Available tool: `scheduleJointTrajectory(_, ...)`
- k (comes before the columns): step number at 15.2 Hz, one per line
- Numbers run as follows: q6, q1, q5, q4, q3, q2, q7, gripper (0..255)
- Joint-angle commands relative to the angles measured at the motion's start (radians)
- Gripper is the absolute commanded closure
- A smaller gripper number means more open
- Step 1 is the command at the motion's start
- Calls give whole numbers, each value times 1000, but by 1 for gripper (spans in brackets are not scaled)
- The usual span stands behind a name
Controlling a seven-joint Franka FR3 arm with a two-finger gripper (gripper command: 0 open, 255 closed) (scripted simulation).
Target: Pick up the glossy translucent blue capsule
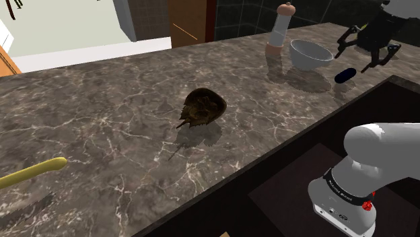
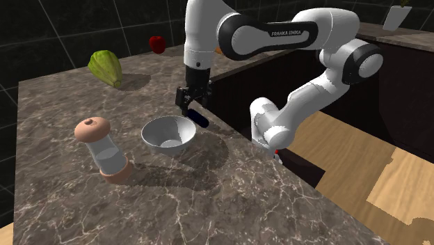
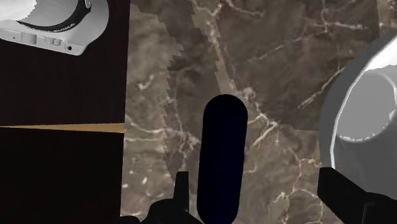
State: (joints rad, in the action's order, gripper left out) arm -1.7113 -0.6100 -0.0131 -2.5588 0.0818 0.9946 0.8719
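The capsule [image 1: 345, 75] looks dark blue, almost black, and glossy. It lies on the brown marble counter [image 1: 121, 114] close to the counter's edge, beside a grey bowl [image 1: 311, 54]. My gripper [image 1: 361, 55] hovers just above it, open. In the second exterior view the gripper [image 2: 191, 103] hangs straight down over the capsule [image 2: 198, 116]. In the wrist view the capsule [image 3: 221, 159] lies lengthwise between the spread fingers of the gripper [image 3: 257, 188], nearer one finger [image 3: 181, 191] than the other. Neither finger clasps it.
The grey bowl [image 2: 167, 133] stands right beside the capsule, its rim [image 3: 331, 121] near my other finger. A pepper mill [image 2: 104, 147] stands beyond the bowl. Farther along lie a brown shell-like thing [image 1: 202, 108] and a yellow object [image 1: 33, 173]. The counter edge [image 3: 126, 127] runs close by.
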Motion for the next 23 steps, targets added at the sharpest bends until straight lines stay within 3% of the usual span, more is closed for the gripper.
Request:
scheduleJointTrajectory(1, -9, -32, 7, -27, 4, 27, 35, 0)
scheduleJointTrajectory(9, -85, -37, 11, -126, 9, 50, 30, 0)
scheduleJointTrajectory(10, -84, -37, 11, -125, 9, 50, 30, 255)
scheduleJointTrajectory(19, -85, -37, 11, -126, 9, 50, 30, 255)
scheduleJointTrajectory(23, -39, -34, 8, -66, 6, 37, 33, 255)
